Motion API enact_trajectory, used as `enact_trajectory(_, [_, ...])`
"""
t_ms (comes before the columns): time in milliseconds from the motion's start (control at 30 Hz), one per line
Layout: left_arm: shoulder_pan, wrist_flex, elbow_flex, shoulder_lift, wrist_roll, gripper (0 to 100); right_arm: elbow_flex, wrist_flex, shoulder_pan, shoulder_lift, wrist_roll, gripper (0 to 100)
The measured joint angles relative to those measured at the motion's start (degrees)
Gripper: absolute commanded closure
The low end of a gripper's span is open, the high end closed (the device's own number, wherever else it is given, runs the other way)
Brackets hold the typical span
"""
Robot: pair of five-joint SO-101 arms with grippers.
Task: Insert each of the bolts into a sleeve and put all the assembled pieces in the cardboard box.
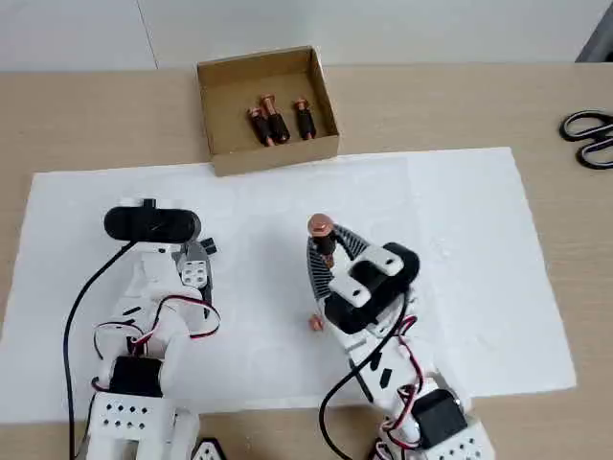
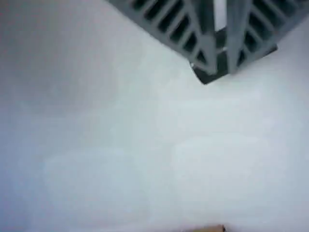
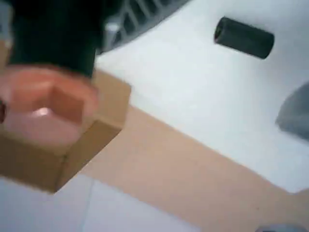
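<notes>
My right gripper (image 1: 324, 247) is shut on a black sleeve with a copper bolt (image 1: 320, 228) in it, held upright over the white paper (image 1: 460, 249). In the right wrist view that bolt head (image 3: 43, 108) and sleeve (image 3: 53, 38) loom close, with the cardboard box (image 3: 96, 140) behind. The cardboard box (image 1: 222, 105) at the back holds three assembled pieces (image 1: 276, 123). A loose copper bolt (image 1: 315, 323) lies on the paper beside my right arm. A loose black sleeve (image 3: 244, 37) lies by my left gripper (image 1: 198, 257), whose fingers (image 2: 212, 67) are shut on nothing just above the paper.
Scissors (image 1: 589, 137) lie on the wooden table (image 1: 431, 105) at the far right edge. The paper between the box and both arms is bare. Cables (image 1: 81, 307) trail from each arm near the front edge.
</notes>
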Motion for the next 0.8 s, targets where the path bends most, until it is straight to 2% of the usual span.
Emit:
enact_trajectory(200, [0.00, -0.09, 3.60, 0.00, 0.00, 99, -4.40, 0.79, 1.85, 0.00, 0.00, 99.5])
enact_trajectory(333, [0.00, -0.09, 5.36, 0.00, 0.00, 99, -7.65, 2.29, 6.33, 2.02, -0.26, 99.5])
enact_trajectory(433, [0.00, -0.09, 6.42, 0.00, 0.00, 99, -14.24, 5.10, 9.49, 6.86, -4.40, 99.5])
enact_trajectory(633, [-0.09, -0.09, 7.21, 0.00, 0.00, 99, -32.79, 12.92, 11.87, 25.49, -12.40, 99.5])
enact_trajectory(800, [-0.09, -0.09, 7.21, 0.00, 0.00, 99, -43.08, 15.38, 11.96, 42.64, -13.63, 99.5])
